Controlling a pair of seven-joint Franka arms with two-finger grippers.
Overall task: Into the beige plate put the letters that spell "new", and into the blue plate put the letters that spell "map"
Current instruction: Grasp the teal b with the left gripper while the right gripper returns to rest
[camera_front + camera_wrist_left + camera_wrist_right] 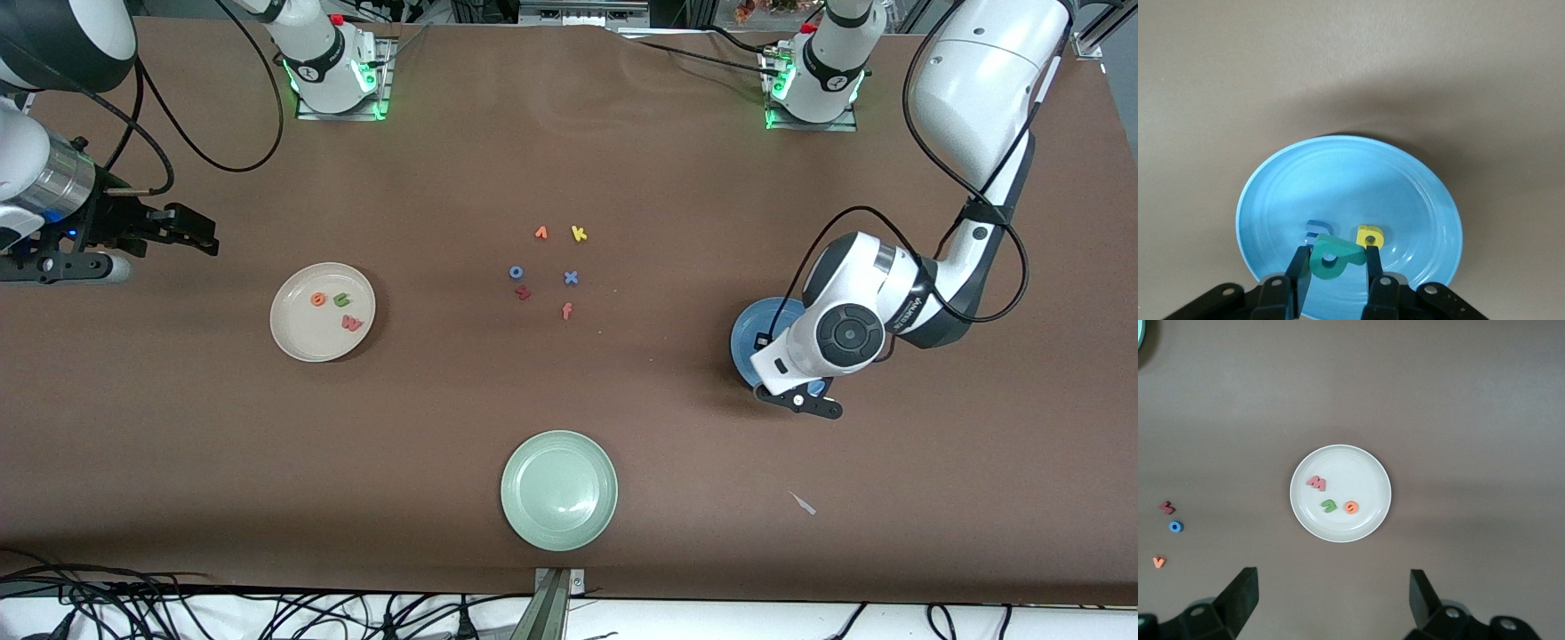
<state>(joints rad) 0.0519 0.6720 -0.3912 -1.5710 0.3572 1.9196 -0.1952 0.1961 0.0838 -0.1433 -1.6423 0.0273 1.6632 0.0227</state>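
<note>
My left gripper (805,391) hangs low over the blue plate (754,331), shut on the teal p (1335,257). In the left wrist view the light blue m (1317,230) and the yellow a (1370,236) lie in the blue plate (1271,193) just past the held p. The beige plate (298,342) holds the orange e (317,300), the green n (342,300) and the pink-red w (352,323). My right gripper (191,229) waits open and empty in the air at the right arm's end of the table, beside the beige plate (1338,463).
A pale green plate (559,489) sits near the front edge. Several loose letters lie mid-table: an orange one (540,233), yellow k (579,233), blue o (516,272), blue x (571,277), a dark red one (524,292), red-orange f (566,310). A white scrap (805,504) lies nearer the front camera than the blue plate.
</note>
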